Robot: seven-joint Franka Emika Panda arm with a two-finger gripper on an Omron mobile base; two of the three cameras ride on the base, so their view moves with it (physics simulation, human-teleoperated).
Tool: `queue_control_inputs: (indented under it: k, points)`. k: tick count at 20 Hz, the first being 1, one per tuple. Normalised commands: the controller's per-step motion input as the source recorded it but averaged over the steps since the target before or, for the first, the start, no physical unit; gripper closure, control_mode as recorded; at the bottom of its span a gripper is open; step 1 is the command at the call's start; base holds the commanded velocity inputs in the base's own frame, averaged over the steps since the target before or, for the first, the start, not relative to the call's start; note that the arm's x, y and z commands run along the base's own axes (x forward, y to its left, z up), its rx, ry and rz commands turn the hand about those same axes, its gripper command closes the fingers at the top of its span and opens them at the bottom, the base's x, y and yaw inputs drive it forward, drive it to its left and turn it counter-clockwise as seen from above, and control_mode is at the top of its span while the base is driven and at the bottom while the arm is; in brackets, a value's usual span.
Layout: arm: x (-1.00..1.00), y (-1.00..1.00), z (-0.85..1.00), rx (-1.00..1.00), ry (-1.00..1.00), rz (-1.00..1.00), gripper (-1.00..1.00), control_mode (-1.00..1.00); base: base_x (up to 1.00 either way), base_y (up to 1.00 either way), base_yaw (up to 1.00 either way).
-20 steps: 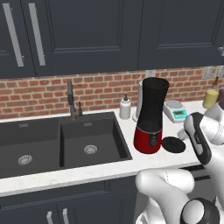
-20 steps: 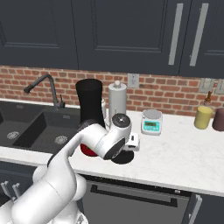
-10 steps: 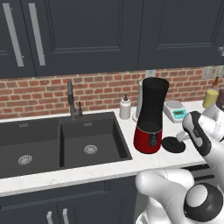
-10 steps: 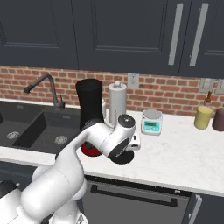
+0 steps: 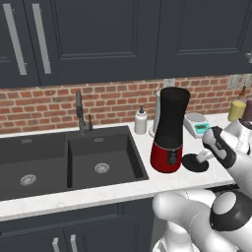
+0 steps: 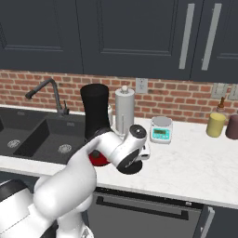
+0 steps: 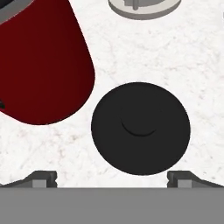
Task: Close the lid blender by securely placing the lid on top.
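We saw the white marble worktop [image 5: 123, 189] running under dark cupboards and a brick wall, with a black double sink [image 5: 59, 160] and its tap [image 5: 80, 112] set into it on the left. To the right of the sink stood the blender [image 5: 170, 130], its red base on the worktop and its tall black jar upright with no lid on top. Behind the blender in the right base view we noted a paper towel roll [image 6: 124, 111], and right of that a white-and-teal scale [image 6: 161, 129] near the wall. A small white soap bottle [image 5: 141, 121] stood between the sink and the blender, and a yellow jar [image 6: 215, 124] stood far to the right. The lid [image 7: 141, 127] lay flat on the worktop just beside the blender's base, on its right, apart from it by a narrow strip of marble. The fingers [image 7: 113, 178] hung above the lid, spread wide, one tip on each side of the disc at its near edge, holding nothing. In the left base view the hand sat over the lid [image 5: 195, 163], partly covering it.
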Motion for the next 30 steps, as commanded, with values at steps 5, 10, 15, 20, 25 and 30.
queue_control_inputs:
  k: [5, 10, 15, 20, 25, 30]
  points:
    - [0.13, 0.0, -0.21, 0.0, 0.0, 0.07, -1.0, -1.0, 0.0, 0.0, 0.0]
    - [0.14, -0.01, -0.18, 0.0, 0.01, 0.07, -1.0, -1.0, 0.0, 0.0, 0.0]
    - [0.17, 0.0, -0.15, 0.0, 0.01, 0.06, -1.0, -1.0, 0.0, 0.0, 0.0]
    - [0.21, -0.01, -0.14, 0.0, 0.03, 0.06, -1.0, -1.0, 0.0, 0.0, 0.0]
    - [0.2, -0.04, -0.14, 0.0, 0.04, 0.05, -1.0, -1.0, 0.0, 0.0, 0.0]
    - [0.19, -0.08, -0.14, 0.0, 0.04, 0.05, -1.0, -1.0, 0.0, 0.0, 0.0]
